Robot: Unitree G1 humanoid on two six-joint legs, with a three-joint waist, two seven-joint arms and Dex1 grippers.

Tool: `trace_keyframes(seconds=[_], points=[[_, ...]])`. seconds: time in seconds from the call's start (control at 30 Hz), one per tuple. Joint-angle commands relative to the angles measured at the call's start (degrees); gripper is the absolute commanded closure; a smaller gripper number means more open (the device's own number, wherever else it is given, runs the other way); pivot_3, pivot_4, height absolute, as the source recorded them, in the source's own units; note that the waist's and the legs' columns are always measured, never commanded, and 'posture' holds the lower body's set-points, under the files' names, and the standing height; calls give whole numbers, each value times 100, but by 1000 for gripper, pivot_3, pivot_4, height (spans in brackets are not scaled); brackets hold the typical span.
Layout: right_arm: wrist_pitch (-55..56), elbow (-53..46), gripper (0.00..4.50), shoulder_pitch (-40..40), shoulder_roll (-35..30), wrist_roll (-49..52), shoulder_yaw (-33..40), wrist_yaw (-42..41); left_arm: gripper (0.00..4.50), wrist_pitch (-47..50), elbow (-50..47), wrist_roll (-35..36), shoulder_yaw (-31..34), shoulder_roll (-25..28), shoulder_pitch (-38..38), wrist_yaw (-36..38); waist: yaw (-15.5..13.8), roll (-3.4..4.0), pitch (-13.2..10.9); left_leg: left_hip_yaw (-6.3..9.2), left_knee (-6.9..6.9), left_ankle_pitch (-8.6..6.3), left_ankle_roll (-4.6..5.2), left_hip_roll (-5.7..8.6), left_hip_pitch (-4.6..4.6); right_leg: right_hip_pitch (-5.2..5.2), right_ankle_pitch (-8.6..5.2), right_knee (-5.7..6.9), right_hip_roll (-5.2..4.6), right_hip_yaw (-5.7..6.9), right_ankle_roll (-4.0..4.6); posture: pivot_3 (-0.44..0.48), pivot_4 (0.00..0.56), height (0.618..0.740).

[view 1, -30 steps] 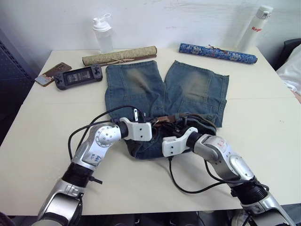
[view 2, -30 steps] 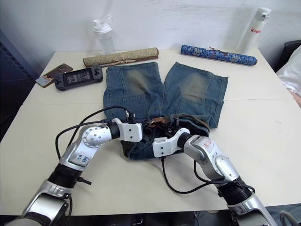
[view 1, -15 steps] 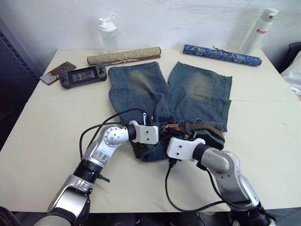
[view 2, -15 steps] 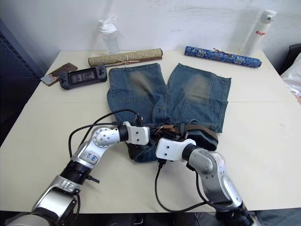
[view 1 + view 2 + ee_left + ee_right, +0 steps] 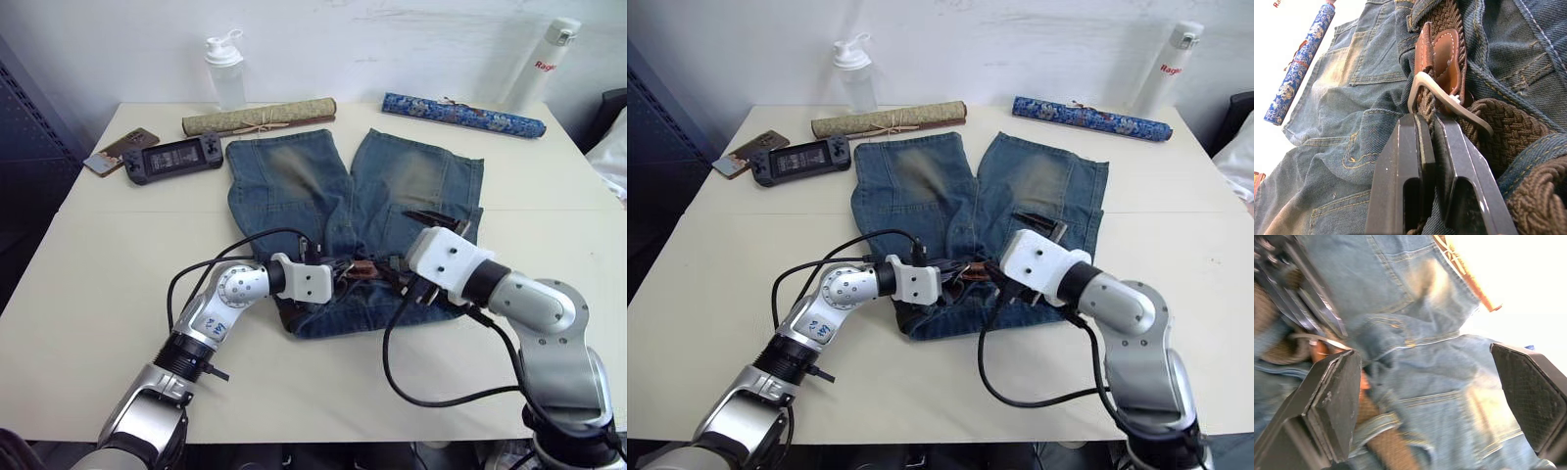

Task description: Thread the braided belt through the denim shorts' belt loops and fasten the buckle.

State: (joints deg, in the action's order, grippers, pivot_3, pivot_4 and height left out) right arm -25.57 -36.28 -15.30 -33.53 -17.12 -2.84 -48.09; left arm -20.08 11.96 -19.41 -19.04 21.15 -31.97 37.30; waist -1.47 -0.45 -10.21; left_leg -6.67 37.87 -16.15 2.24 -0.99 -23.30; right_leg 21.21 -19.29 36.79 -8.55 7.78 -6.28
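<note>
The denim shorts [image 5: 411,186] lie flat on the table, legs pointing away, waistband bunched at the near edge. The braided belt [image 5: 1508,132] runs along that waistband, its brown leather tab and silver buckle [image 5: 1422,85] on top of the denim. My left gripper [image 5: 1425,120] is shut on the braided belt right below the buckle frame; in the head view it sits at the waistband's middle [image 5: 338,277]. My right gripper [image 5: 441,221] hovers open above the right leg, its pads [image 5: 1332,401] wide apart with nothing between them. I cannot pick out the belt loops in the crumpled denim.
Behind the shorts lie a tan rolled scroll [image 5: 260,116] and a blue scroll [image 5: 460,113]. A clear bottle [image 5: 225,70] and a white bottle [image 5: 544,61] stand at the back. A game console [image 5: 173,157] and a phone [image 5: 122,150] lie far left.
My right gripper has opened and moved up and to the right, away from the waistband to above the right leg. My left gripper has kept its grip in place.
</note>
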Motion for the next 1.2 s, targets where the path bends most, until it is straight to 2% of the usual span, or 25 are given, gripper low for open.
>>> trace_keyframes(seconds=[0.03,0.47,0.87,0.97,1.0,1.03,1.17,1.2], points=[[725,251,59,35,-291,-235,-229,257,4500,-154,14,67,-211,-89,164,-3,2,0,0,-6,0,0,1,1,0,1,1,0,-1,-3,-2,0,150,717],[1603,723,59,221,-477,-638,-721,691,4500,-278,-24,103,-243,-184,168,-49,2,-1,0,-6,4,0,1,0,0,0,2,0,-1,-2,-6,0,150,717],[1779,969,59,208,-422,-778,-823,849,4500,-506,-28,-63,-324,-49,145,-56,5,-1,0,-6,4,0,1,-1,1,-2,2,-3,-1,-2,-6,0,150,717],[1789,972,1288,208,-432,-782,-833,834,4500,-620,12,-140,-352,-3,127,-91,7,-1,0,-6,4,0,1,-1,1,-2,2,-4,-1,-2,-6,0,150,717],[1796,967,1921,221,-433,-786,-842,828,4500,-632,23,-146,-349,-1,122,-108,6,-1,0,-6,4,0,1,-1,1,-2,2,-4,-1,-2,-6,0,150,717],[1802,964,2291,230,-431,-790,-848,823,4500,-642,32,-152,-349,1,117,-123,6,-1,0,-6,4,0,1,-1,1,-2,2,-4,-1,-2,-6,0,150,717],[1845,931,4364,251,-427,-801,-878,825,4500,-605,56,-239,-361,19,104,-162,7,-1,0,-6,4,0,1,-1,0,-1,2,-5,-1,-2,-6,0,150,717],[1845,892,4443,267,-425,-810,-895,823,4500,-588,52,-238,-355,19,107,-171,7,-1,0,-6,4,0,1,-1,0,-1,2,-5,-1,-2,-6,0,150,717]])
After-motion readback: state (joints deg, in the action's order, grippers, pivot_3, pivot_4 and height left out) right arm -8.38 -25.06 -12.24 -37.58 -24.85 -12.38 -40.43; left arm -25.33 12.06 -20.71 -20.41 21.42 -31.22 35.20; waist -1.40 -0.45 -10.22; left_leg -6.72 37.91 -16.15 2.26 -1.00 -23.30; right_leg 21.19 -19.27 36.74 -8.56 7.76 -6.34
